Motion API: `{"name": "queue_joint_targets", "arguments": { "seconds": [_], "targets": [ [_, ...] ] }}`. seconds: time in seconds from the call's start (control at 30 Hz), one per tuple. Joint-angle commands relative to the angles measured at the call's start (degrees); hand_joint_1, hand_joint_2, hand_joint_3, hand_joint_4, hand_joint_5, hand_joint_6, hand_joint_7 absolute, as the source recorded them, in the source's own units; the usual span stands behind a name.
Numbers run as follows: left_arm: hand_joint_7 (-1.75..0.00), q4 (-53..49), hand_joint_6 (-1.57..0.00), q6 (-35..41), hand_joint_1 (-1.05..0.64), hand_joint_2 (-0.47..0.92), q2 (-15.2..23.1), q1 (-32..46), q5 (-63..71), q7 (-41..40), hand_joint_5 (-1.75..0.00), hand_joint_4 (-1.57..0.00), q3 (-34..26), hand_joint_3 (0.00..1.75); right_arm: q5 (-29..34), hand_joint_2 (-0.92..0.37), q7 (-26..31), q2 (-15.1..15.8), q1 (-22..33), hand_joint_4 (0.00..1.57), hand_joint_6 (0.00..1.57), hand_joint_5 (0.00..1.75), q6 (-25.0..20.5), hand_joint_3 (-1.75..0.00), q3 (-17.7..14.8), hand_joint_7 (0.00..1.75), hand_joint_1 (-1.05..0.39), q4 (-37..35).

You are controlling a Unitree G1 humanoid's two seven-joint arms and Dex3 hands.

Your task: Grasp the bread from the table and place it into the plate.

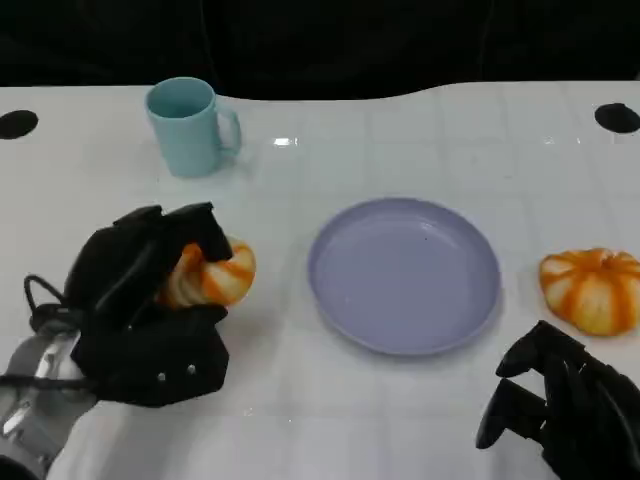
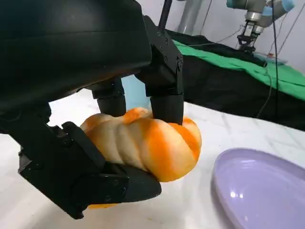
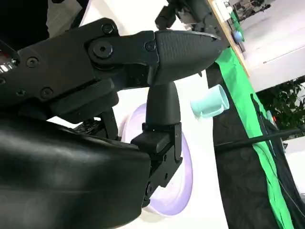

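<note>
A twisted orange-and-white bread [image 1: 228,274] sits left of the lilac plate [image 1: 405,275], and my left hand [image 1: 145,305] grips it. In the left wrist view the fingers [image 2: 164,90] press on the top of the bread [image 2: 152,143] while the thumb lies under it, with the plate's rim [image 2: 262,191] just beyond. The bread is off the table. My right hand [image 1: 565,405] is low at the front right, near the plate's edge, fingers apart and holding nothing. In the right wrist view that hand [image 3: 119,95] partly hides the plate [image 3: 183,176].
A second orange-and-white bread [image 1: 592,288] lies right of the plate, just beyond my right hand. A light blue mug [image 1: 190,125] stands at the back left, also seen as the mug [image 3: 212,102] in the right wrist view. The white table ends in a dark edge at the back.
</note>
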State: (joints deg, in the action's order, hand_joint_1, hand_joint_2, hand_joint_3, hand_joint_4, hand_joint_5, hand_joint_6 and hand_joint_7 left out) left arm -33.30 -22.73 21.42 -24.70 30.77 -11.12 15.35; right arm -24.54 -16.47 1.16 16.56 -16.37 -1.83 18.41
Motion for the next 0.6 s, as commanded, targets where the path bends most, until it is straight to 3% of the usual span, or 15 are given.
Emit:
{"name": "queue_joint_targets", "arguments": {
  "seconds": [0.03, 0.3, 0.6],
  "targets": [
    [-1.75, -0.21, -0.70, -0.61, -0.12, 0.47, -0.51, -3.68, -1.50, 1.77, -1.75, -0.86, -0.74, 1.24, -0.14, -0.92, -0.08, 0.18, 0.07, 0.64, 0.45, 1.75, 0.52, -0.42, 0.04, 1.65, -0.54, -0.08],
    [-1.75, -2.44, -0.71, -2.90, -0.06, 0.39, -2.29, -6.81, -0.90, 0.17, -1.75, -0.82, -0.06, 1.25, -0.91, -0.92, -0.28, -0.14, 0.39, 0.62, 0.43, 1.75, -0.07, -0.42, 0.02, 1.65, -0.55, -0.15],
    [-1.75, -1.92, -0.72, -4.01, -0.08, 0.42, -3.53, -6.79, -1.02, 0.23, -1.75, -0.83, -0.23, 1.29, -0.53, -0.92, -0.70, -0.26, 1.90, 0.64, 0.44, 1.75, 0.74, -0.42, 0.53, 1.65, -0.55, 0.19]
  ]
}}
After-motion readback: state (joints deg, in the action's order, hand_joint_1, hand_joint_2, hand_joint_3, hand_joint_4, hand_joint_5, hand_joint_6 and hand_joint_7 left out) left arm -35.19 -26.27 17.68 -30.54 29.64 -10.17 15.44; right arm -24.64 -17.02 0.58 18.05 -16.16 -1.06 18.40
